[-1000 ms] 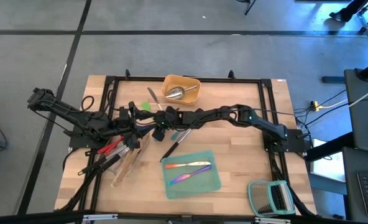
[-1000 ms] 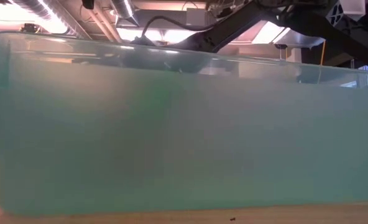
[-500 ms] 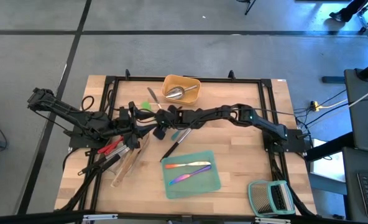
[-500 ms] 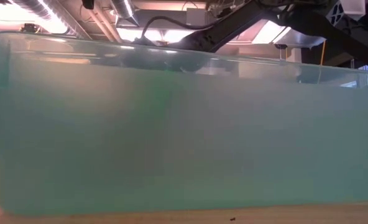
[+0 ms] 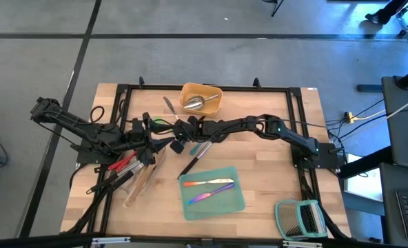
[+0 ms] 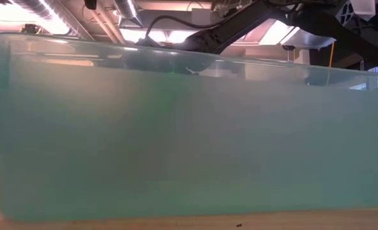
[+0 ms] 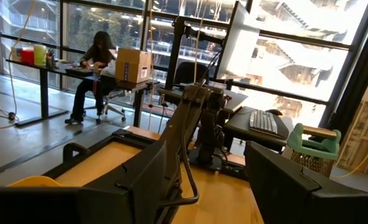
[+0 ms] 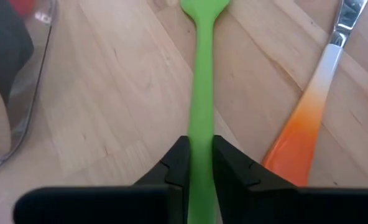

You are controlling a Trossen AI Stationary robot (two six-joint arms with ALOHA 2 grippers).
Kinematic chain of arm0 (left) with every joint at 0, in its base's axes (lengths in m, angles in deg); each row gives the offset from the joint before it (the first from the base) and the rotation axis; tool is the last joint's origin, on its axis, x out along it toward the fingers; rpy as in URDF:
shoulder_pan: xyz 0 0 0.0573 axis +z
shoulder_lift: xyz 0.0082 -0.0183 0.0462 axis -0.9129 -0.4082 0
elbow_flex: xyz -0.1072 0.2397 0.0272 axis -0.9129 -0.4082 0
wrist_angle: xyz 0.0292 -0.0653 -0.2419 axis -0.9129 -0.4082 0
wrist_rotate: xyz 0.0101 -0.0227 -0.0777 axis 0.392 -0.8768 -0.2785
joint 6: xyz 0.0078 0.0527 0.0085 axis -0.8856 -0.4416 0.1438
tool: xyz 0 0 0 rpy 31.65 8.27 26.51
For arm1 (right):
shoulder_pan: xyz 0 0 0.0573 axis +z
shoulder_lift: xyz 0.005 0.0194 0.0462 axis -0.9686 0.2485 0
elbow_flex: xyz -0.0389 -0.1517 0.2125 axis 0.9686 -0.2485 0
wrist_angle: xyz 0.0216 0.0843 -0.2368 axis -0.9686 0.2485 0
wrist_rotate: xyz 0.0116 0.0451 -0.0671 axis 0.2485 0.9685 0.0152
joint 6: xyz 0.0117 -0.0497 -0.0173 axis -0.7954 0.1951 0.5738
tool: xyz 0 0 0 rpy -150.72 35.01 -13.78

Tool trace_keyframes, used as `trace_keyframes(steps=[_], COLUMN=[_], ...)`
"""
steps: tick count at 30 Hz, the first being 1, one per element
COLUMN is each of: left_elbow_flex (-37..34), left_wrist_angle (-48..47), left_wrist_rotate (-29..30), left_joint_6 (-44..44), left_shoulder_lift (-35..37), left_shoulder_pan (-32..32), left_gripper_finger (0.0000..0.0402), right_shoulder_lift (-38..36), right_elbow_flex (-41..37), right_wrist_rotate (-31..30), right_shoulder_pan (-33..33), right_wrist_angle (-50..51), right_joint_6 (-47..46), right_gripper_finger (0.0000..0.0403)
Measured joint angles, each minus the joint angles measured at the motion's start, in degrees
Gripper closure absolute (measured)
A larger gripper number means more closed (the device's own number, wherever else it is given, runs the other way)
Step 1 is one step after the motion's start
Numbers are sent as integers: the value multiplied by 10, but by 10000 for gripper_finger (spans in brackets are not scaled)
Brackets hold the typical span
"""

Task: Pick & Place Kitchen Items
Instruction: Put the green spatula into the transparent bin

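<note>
My right gripper reaches from the table's right to its middle and is shut on a green utensil. An orange-handled steel utensil lies beside it on the wood. My left gripper hovers open and level at the table's left, above red-handled tools and a wooden spoon. A steel scoop lies in the yellow tray. Iridescent cutlery lies in the teal tray. My right gripper pinches the green utensil's narrow handle between its two fingers, one on each side. The fingers slant down from the table's right, and the handle runs on ahead of them. The utensil's wider far end lies low over the wood; whether it is lifted I cannot tell.
A clear tray's rim lies close beside the green utensil. A black utensil lies at mid-table. A green-framed slatted rack stands at the near right corner. The teal tray's wall fills the low view.
My right gripper's fingers have come together on the green utensil's handle, and its wrist has tipped a little. Less of the green utensil shows in the high view than before. The left arm has kept still.
</note>
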Motion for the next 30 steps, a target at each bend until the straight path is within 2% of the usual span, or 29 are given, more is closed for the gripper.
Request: trace_keyframes(steps=[11,21,23,28,30], left_elbow_flex=[0,0,0,0,0], left_wrist_angle=[-65,-77,-91,-153,-174], left_wrist_rotate=[18,36,65,197,225], left_joint_6=[9,9,10,35,57], left_shoulder_lift=[5,13,14,22,27], left_shoulder_pan=[0,0,0,1,1], left_gripper_finger=[189,189,189,189,189], right_shoulder_lift=[-29,-53,-60,-72,-72], right_elbow_flex=[-4,-6,-6,-5,-5], right_wrist_rotate=[-7,-57,-62,-62,-55], right_shoulder_pan=[0,9,10,11,12], right_wrist_angle=[70,125,132,148,147], right_joint_6=[12,27,31,31,34], right_gripper_finger=[361,389,394,401,400])
